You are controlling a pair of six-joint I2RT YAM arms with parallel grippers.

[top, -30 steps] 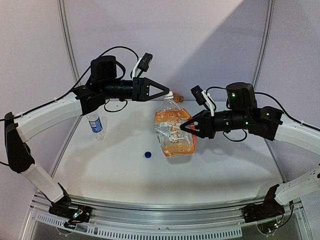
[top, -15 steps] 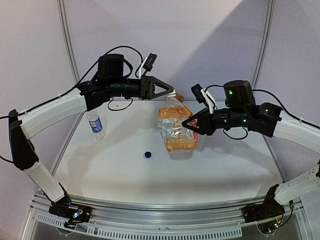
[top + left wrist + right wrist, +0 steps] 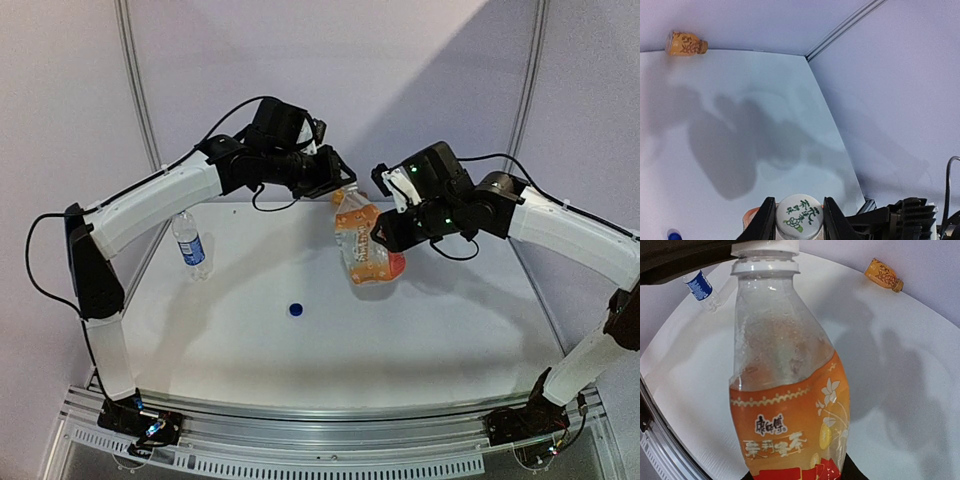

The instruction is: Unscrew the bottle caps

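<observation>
Roughly half of the job is judged done. The dark blue cap (image 3: 295, 309) is seen lying loose on the tabletop (image 3: 420, 340), near its middle and well apart from the water bottle (image 3: 190, 245), which is stood upright near the left edge; whether its neck is bare cannot be told. The white cap (image 3: 800, 220) is not yet off: it is seated on the neck of the orange bottle (image 3: 790, 405), which is held tilted above the far middle of the tabletop. The left gripper (image 3: 799, 202) is clenched on that cap, one finger on either side, and the bottle's lower body is grasped by the right gripper (image 3: 385, 238). Left to do, by this reading, is the twisting off of the white cap.
</observation>
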